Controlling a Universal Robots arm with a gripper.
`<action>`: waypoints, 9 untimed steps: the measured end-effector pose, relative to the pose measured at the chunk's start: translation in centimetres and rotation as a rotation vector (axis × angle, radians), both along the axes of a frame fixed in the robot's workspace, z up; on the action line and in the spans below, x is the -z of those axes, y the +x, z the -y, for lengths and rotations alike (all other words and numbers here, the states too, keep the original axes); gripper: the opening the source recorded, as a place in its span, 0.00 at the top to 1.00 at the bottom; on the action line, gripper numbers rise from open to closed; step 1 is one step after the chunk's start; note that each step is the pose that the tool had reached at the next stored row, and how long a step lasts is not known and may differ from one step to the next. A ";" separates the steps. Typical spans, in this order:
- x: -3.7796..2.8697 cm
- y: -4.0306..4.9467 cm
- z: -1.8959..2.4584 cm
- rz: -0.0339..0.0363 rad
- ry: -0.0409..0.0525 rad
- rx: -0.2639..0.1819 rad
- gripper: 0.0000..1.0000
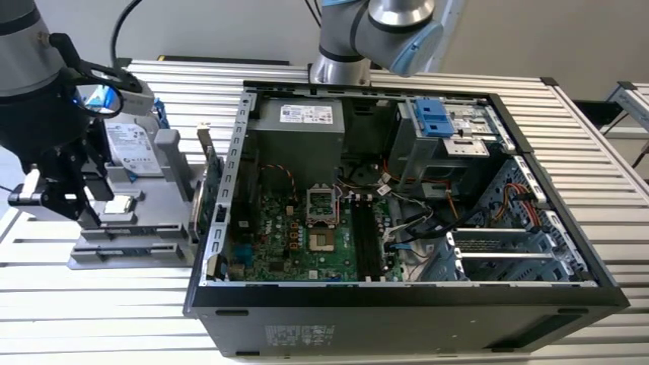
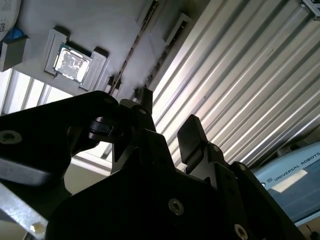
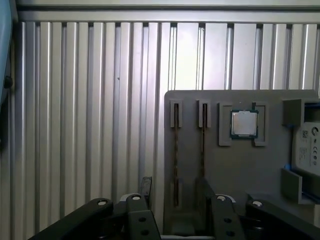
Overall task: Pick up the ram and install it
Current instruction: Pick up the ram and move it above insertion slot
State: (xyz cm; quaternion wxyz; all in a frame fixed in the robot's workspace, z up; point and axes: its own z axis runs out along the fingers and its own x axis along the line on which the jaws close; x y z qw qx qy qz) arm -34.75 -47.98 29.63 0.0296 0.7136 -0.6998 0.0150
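Note:
Two ram sticks stand on edge in narrow slots of a grey fixture; the ram nearest me shows as a thin dark edge, also seen in the second wrist view as the ram. My gripper hovers above that end of the fixture, open, with a finger on either side of the stick's line and nothing held. The exterior view puts the gripper at the left, over the fixture. The gripper is apart from the sticks.
A square silver CPU sits in a pocket beside the slots, and a hard drive rests further along the fixture. The open computer case stands at the exterior view's right, with its motherboard memory slots exposed. A ribbed metal table lies underneath.

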 end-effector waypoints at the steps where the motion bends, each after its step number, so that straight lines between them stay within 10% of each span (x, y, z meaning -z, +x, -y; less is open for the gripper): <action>1: 0.08 0.00 0.00 0.0000 -0.0008 0.000 0.00; 9: 0.74 0.00 0.00 0.0011 -0.0046 0.000 0.00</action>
